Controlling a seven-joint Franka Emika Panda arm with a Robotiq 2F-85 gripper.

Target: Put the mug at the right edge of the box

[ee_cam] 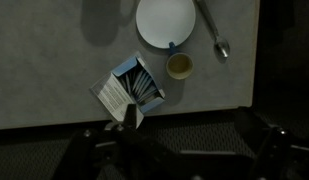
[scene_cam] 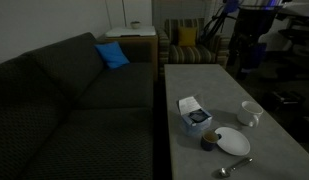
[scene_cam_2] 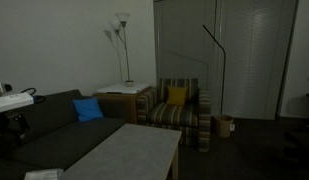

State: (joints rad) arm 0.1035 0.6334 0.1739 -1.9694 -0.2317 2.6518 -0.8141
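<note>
Dim living room: a dark sofa (scene_cam: pixel 64 90) runs along one long edge of the grey desk (scene_cam: pixel 194 85), and the tableware sits toward the desk's near short end. Nothing is gripped yet, so the step in hand is, I judge, the reach for the mug (ee_cam: pixel 179 66). To do it well, come straight down over the mug with one finger inside its wall and one outside. Turn the hand so that neither finger strikes the plate (ee_cam: pixel 166 22) just beside the mug on one side or the box (ee_cam: pixel 132 90) just beside it on the other. Close gently, since the mug is small and could tip or skid. Lift clear before carrying it round the box, whose flap looks open and could catch.

The hand (ee_cam: pixel 184 140) shows in the wrist view only as dark shapes along the bottom, high above the desk. Its jaws appear spread wide, with nothing between them and touching nothing, though the gloom makes this less than certain. Nearest below it is the box, lying askew close to the sofa-side long edge. Next out is the mug, upright, toward the short end from the box. Beyond it lies the plate, with a spoon (ee_cam: pixel 214 35) beside it nearer the short end. A white cup (scene_cam: pixel 251 113) stands apart, toward the opposite long edge.
</note>
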